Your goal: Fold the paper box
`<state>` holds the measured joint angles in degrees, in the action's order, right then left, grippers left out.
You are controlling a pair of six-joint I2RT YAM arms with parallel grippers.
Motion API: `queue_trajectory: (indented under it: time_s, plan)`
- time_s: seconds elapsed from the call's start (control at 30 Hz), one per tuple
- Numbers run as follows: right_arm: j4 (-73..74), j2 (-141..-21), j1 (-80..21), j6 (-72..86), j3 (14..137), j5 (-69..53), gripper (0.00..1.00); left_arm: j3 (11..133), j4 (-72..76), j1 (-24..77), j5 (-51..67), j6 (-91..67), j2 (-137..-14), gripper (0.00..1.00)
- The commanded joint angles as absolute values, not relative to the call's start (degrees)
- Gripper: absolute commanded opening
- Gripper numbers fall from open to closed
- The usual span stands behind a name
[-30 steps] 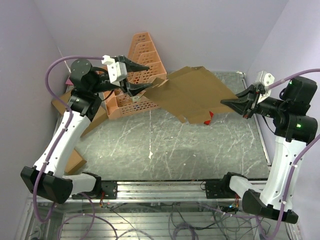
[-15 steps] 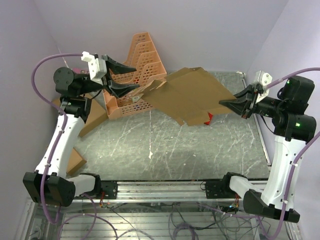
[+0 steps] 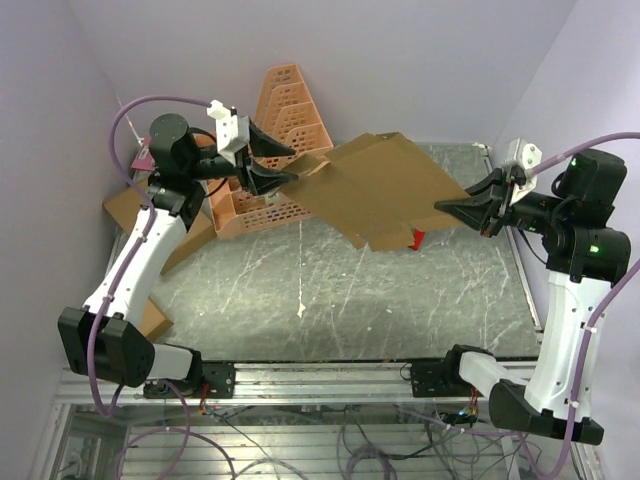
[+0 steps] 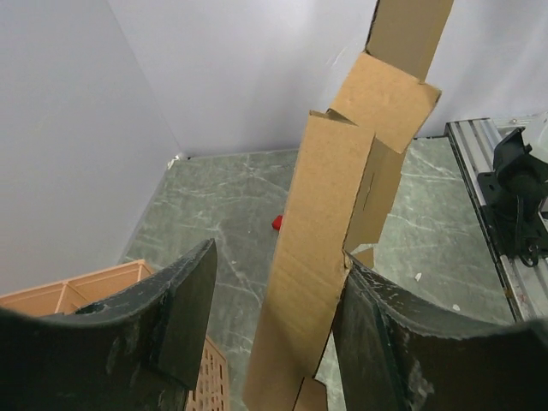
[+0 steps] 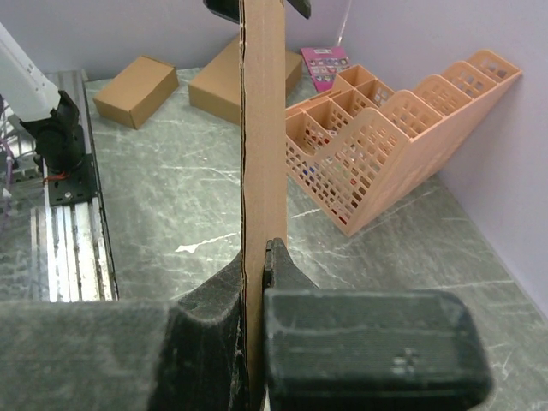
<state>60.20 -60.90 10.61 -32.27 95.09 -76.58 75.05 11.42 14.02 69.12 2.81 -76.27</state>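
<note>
While right jaws pinch one paper box [image 3: 385, 185], left jaws gape.

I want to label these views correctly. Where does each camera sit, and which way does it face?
Top external: above and behind the bases, looking down at the table; left arm, right arm show.
Left wrist: looks along the open left fingers, the paper box between them.
Right wrist: looks along the right fingers, shut on the paper box edge, toward the orange file rack.
Shared: all three show the paper box.
</note>
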Motion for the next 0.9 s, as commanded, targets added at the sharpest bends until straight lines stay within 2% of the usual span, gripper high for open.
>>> queue_trajectory:
  time_s: [0.0,0.1,0.2,0.23,0.33,0.5,0.63,0.8,0.87]
  plan:
    - [59.3,-61.09,9.77,-31.53,95.63,-77.98,0.0,76.58,18.32,14.5,69.79,-0.82,-77.61,0.64]
    - [59.88,-61.19,9.5,-32.19,96.07,-76.34,0.0,75.2,31.02,14.23,73.4,-13.35,-77.6,0.66]
    - [61.6,-62.12,9.4,-34.02,97.21,-73.65,0.0,71.3,52.9,12.06,77.24,-35.7,-76.79,0.78]
    - [62.66,-62.57,9.4,-34.99,97.73,-73.02,0.0,70.18,65.31,10.82,77.84,-44.66,-76.76,0.81]
    - [65.17,-63.65,9.37,-36.86,98.53,-73.43,0.0,68.22,80.75,6.93,78.11,-60.57,-76.33,0.87]
    - [63.29,-62.8,9.23,-35.16,97.92,-73.71,0.0,70.57,65.97,5.45,80.68,-51.6,-75.76,0.85]
    - [64.22,-63.18,8.93,-35.68,98.24,-74.13,0.0,71.51,69.47,5.49,81.37,-54.83,-78.34,0.81]
    - [63.39,-63.2,8.66,-34.73,98.61,-74.33,0.0,73.05,78.88,5.54,81.47,-62.15,-83.56,0.65]
    - [63.81,-63.22,8.62,-34.99,99.01,-74.11,0.0,74.61,84.75,5.54,81.47,-67.17,-85.93,0.63]
